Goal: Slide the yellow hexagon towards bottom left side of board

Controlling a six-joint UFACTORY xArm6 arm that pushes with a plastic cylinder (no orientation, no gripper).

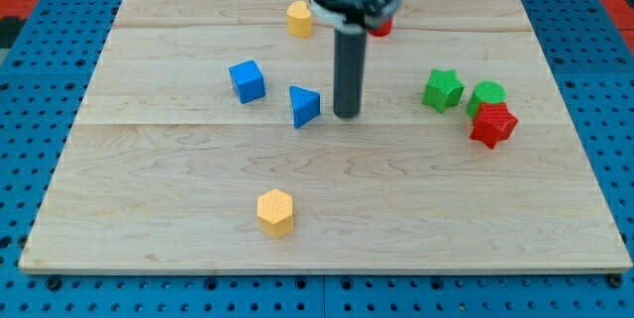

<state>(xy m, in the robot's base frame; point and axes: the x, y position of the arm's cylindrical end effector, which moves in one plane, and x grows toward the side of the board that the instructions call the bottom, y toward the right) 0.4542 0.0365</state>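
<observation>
— Near the middle of the board, your tip (346, 115) rests on the wood just to the right of the blue triangle (305, 105). It is a plain rod, so it has no jaws and holds nothing; it touches no block now.

— And where is the block I must move?

— The yellow hexagon (276, 211) sits low on the board (149, 239), near the bottom edge and a little left of centre, well apart from your tip. I judge you should bring the tip around to the upper right side of it, then push down and to the left in one slow line. Pass to the right of the blue triangle, and so well away from the blue cube (247, 80), so you do not drag them.

— What else is around?

— A second yellow block (299, 18) lies near the top edge; do not confuse it. A red block (380, 27) is partly hidden behind the arm. At the right stand a green star (443, 89), a green block (487, 94) and a red star (493, 125), close together. The wood is smooth, and the bottom left corner has free room. Around the board is a blue table with holes (40, 90).
</observation>
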